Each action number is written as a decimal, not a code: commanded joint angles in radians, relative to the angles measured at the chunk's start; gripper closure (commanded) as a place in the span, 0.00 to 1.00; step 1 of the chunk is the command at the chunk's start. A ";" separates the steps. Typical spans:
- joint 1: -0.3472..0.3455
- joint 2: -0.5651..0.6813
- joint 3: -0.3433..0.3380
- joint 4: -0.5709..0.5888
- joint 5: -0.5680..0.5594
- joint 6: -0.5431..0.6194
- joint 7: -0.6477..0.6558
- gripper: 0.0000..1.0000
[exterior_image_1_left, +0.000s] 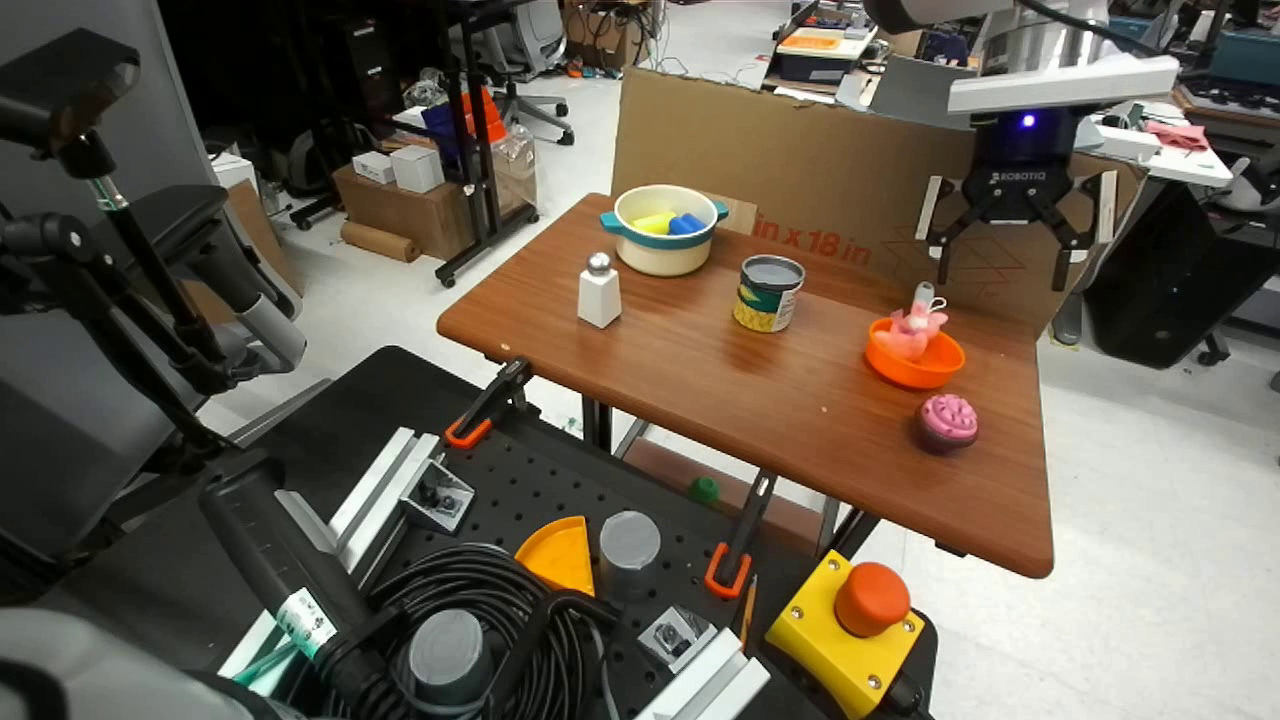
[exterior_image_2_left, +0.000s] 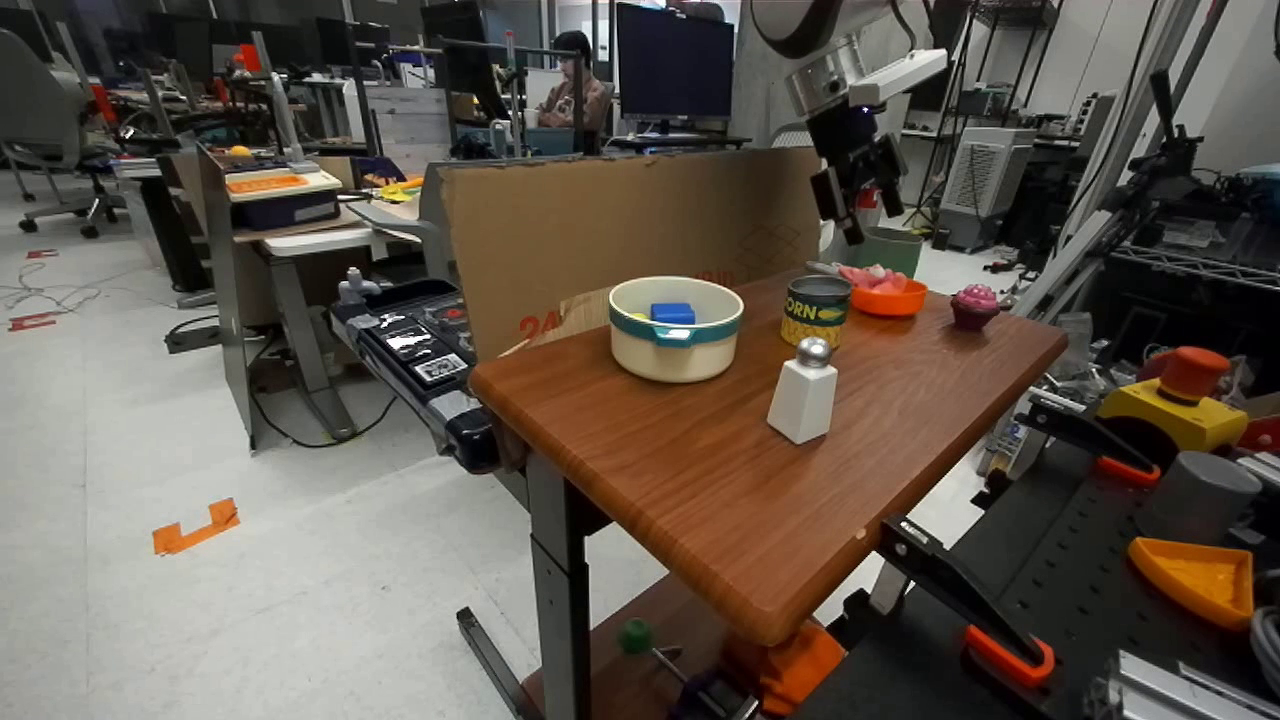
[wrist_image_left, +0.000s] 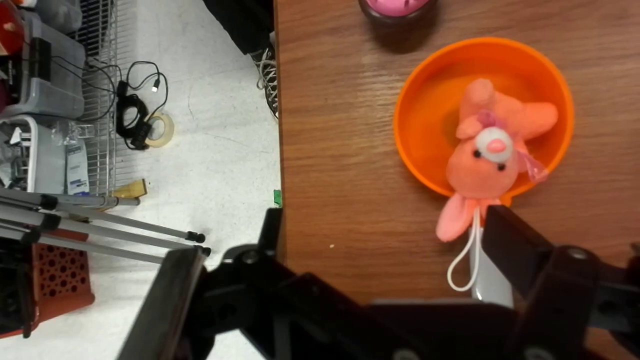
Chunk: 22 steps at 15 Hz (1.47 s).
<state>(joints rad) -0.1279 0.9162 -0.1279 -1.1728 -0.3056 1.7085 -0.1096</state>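
Brown wood-look tbl (exterior_image_1_left: 680, 350), rounded corners, dark metal legs (exterior_image_2_left: 560, 580); one end lies approx. under the pincer (exterior_image_1_left: 1002, 278). Closest below pincer: orange bowl (wrist_image_left: 425, 100), upright, flat on tbl, w/ grey handle (wrist_image_left: 492, 280) pointing in toward pincer. A bit farther from pincer, just past bowl & not touching it: cupcake (exterior_image_1_left: 948, 420), pink top, dark base. Farther out, approx. mid-tbl: can (exterior_image_1_left: 768, 295), upright, corn label, grey top. Farthest, at opp. end from pincer: cream pot (exterior_image_1_left: 663, 260) w/ teal band & side grips, and white shaker (exterior_image_1_left: 599, 300), silver top, upright, near pot but apart. All five pcs stand separate in both exterior views.
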 joint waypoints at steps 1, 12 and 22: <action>0.002 0.003 -0.004 0.004 0.004 -0.002 -0.003 0.00; 0.026 -0.016 -0.014 -0.027 -0.045 0.040 0.004 0.00; 0.008 -0.025 0.009 -0.040 -0.048 0.081 -0.081 0.00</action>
<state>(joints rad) -0.1135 0.9166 -0.1279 -1.1751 -0.3450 1.7334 -0.1252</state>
